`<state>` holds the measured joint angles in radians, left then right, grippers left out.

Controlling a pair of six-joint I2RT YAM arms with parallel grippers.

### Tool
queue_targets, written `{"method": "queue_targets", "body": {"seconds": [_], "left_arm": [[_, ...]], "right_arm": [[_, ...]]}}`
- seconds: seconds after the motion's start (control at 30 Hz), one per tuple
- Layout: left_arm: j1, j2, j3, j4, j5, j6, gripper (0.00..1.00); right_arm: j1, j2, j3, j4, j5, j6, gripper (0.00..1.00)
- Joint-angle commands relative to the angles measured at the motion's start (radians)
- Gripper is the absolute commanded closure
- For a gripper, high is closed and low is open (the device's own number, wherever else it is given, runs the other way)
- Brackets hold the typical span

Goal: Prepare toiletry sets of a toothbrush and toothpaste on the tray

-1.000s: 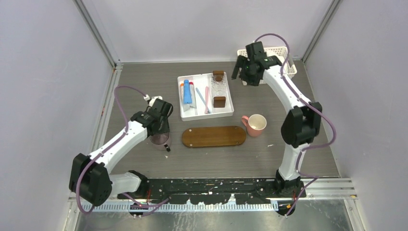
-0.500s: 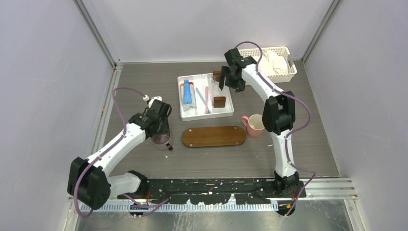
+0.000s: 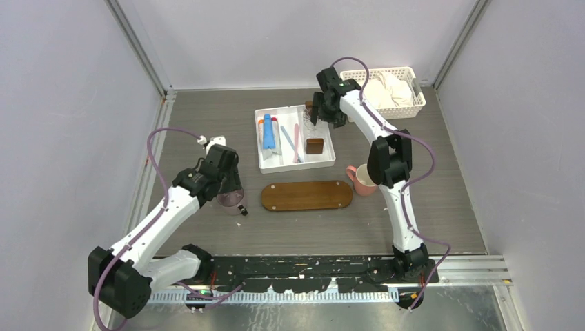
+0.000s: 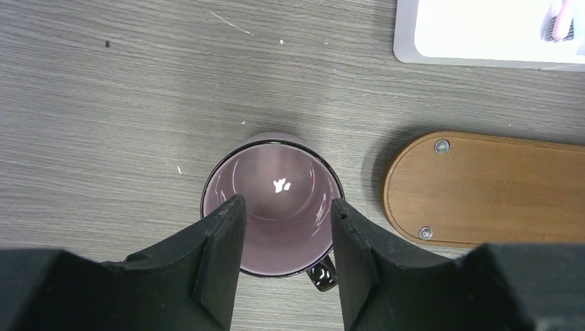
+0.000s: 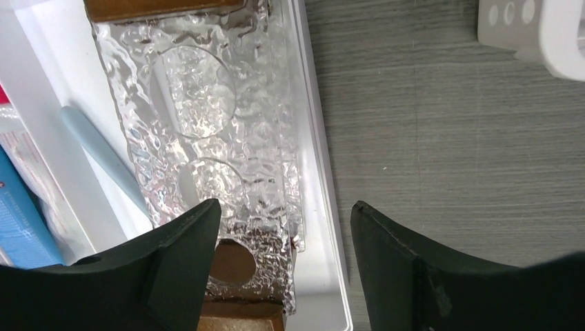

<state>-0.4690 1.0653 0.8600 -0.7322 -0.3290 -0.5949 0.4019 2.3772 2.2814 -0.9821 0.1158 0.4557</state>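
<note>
purple mug [image 4: 276, 200] upright on table [image 3: 207, 124]; pink mug [image 3: 368, 178] near white divided tray [image 3: 296, 167]; lattice basket [image 3: 407, 110] holds cloth [image 3: 386, 89].

The left arm [image 3: 165, 210] and right arm [image 3: 399, 207] have white links and bulky black joints; a purple cable [image 3: 172, 129] loops along each. Their fingers [image 4: 221, 262] are thick black wedges.

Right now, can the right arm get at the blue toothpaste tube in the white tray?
Probably yes. The right gripper hangs open over the white tray, at its right side; the blue toothpaste tube lies uncovered at its left.
</note>
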Motion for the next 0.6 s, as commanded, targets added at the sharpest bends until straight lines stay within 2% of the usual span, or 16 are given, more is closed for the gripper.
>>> {"method": "queue_targets", "body": {"seconds": [0.0, 0.23, 0.3, 0.47, 0.57], "left_arm": [[0.004, -0.053, 0.013, -0.018, 0.002, 0.001, 0.5], [0.004, -0.093, 0.011, -0.033, -0.002, 0.005, 0.5], [0.004, -0.1, 0.012, -0.036, -0.002, 0.006, 0.5], [0.004, -0.111, 0.004, -0.035, -0.004, 0.009, 0.5], [0.004, -0.115, -0.002, -0.033, -0.005, 0.01, 0.5]], "right_arm": [[0.004, 0.032, 0.084, -0.036, 0.015, -0.01, 0.28], [0.003, 0.057, 0.061, -0.019, 0.012, -0.008, 0.31], [0.004, 0.06, 0.055, -0.017, 0.008, -0.009, 0.44], [0.005, 0.061, 0.059, -0.019, 0.002, -0.023, 0.63], [0.007, 0.038, 0.056, -0.016, -0.003, -0.038, 0.79]]}}
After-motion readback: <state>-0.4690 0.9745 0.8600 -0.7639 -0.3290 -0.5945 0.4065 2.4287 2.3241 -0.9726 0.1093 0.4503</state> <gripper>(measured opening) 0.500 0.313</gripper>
